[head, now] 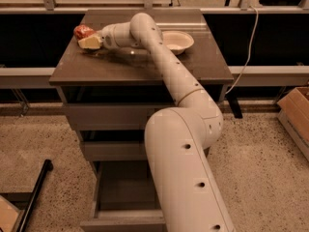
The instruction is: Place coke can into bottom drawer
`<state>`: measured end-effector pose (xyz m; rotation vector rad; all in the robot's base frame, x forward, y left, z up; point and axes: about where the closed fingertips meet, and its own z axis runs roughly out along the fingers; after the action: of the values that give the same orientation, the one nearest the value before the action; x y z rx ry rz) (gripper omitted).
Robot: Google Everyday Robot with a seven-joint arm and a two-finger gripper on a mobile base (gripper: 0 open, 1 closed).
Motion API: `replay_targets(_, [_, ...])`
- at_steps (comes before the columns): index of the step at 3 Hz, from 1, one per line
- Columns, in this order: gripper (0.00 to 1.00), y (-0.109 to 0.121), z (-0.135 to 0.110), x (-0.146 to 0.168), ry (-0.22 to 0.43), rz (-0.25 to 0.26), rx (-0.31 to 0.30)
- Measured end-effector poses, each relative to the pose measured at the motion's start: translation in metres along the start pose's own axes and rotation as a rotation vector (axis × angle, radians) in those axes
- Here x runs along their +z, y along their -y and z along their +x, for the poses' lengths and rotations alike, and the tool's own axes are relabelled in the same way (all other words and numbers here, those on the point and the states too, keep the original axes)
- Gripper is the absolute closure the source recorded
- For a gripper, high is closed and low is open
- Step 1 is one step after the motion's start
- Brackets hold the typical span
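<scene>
- Gripper [91,41] hangs over the far left corner of the cabinet top [120,66], at the end of the arm that reaches up across your view from the lower right.
- Your coke can [83,31] is at that same corner, right against the gripper's tip on its far-left side. You cannot tell whether it stands upright or leans.
- You also cannot tell from this view whether the gripper is spread or clamped, or whether it has hold of the can at all.
- Your bottom drawer [123,192] is pulled out below the two shallower drawers, well apart from the can. The arm's bulky lower link covers its right part.
- A white bowl [179,43] sits on the cabinet top to the right of the forearm, apart from the can.
- On the floor you have a cardboard box [295,117] at the right edge and a black pole [36,190] at the lower left.
</scene>
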<state>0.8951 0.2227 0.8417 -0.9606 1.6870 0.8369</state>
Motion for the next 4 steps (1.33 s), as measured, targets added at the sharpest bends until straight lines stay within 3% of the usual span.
replay_targets(2, [1.0,0.002,-0.028,-0.027,-0.005,0.038,-0.085])
replay_targets(3, [1.0,-0.016,-0.03,-0.05,-0.06,0.004,-0.174])
replay_targets(4, [1.0,-0.054,-0.017,-0.105,-0.12,-0.087,-0.232])
